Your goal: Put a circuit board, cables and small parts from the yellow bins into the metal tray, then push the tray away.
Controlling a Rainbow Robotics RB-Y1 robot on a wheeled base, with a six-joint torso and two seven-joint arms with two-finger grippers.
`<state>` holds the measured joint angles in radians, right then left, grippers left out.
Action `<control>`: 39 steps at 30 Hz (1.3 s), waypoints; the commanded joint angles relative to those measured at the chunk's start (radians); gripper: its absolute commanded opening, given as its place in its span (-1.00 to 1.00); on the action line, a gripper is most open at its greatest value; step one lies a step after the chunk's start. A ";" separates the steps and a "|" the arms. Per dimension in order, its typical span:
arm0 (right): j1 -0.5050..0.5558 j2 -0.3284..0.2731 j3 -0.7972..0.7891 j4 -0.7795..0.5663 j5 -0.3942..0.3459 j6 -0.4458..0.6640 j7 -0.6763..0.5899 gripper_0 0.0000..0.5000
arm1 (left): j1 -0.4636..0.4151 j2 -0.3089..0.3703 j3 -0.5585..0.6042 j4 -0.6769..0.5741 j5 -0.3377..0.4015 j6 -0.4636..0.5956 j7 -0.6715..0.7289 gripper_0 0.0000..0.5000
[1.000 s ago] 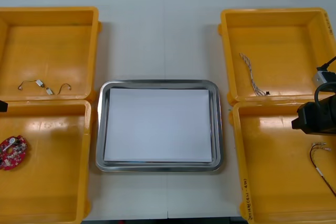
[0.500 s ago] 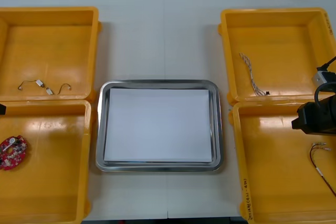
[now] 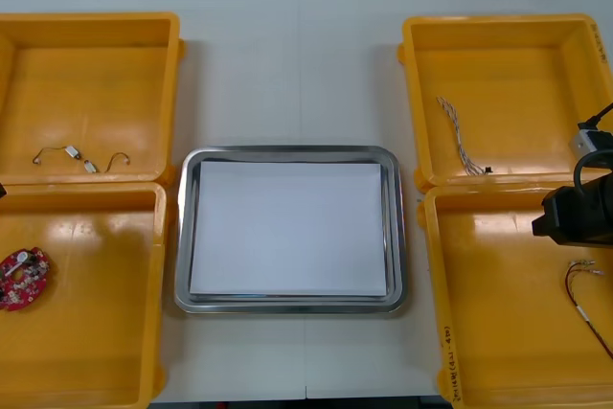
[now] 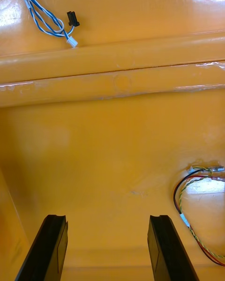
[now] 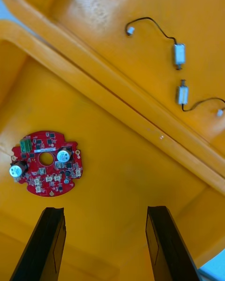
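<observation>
Only the left arm [image 3: 2, 190] has shifted, its dark sliver drawing back toward the front view's edge. The metal tray [image 3: 185, 237] sits unloaded on the counter [image 3: 287, 64], and the right arm [image 3: 578, 214] is over the near right bin [image 3: 433, 332].

Right wrist view: the right hand [image 4: 106, 227] is spread over bare bin floor, with the red and yellow cable [image 4: 185, 192] just beside one finger.

Left wrist view: the left hand [image 5: 105, 220] is spread, and the circuit board [image 5: 46, 169] lies ahead of one finger, off-centre.

The first pick seems pending. Next, the left hand should centre over the board, descend and pinch its rim.
</observation>
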<state>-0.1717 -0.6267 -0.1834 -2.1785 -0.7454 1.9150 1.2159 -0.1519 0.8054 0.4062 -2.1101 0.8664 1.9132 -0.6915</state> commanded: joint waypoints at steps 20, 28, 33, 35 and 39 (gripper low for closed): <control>0.066 -0.097 0.022 -0.009 -0.022 0.005 -0.019 1.00 | 0.064 -0.017 0.006 0.151 -0.119 0.007 0.030 1.00; 0.094 -0.142 -0.016 -0.009 -0.098 0.005 -0.003 1.00 | 0.064 -0.083 0.016 0.145 -0.196 0.007 0.017 1.00; 0.133 -0.149 -0.021 -0.009 -0.088 0.005 0.020 1.00 | 0.064 -0.097 0.016 0.144 -0.213 0.007 0.010 1.00; 0.158 -0.151 -0.021 -0.009 -0.072 -0.028 0.043 1.00 | 0.064 -0.098 0.016 0.145 -0.218 0.001 0.009 1.00; 0.189 -0.151 -0.027 -0.009 -0.035 -0.070 0.131 1.00 | 0.064 -0.100 0.002 0.145 -0.227 -0.022 0.007 1.00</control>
<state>-0.0260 -0.7382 -0.1761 -2.1769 -0.8038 1.8663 1.2627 -0.1031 0.7132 0.3997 -1.9530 0.6572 1.9095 -0.6768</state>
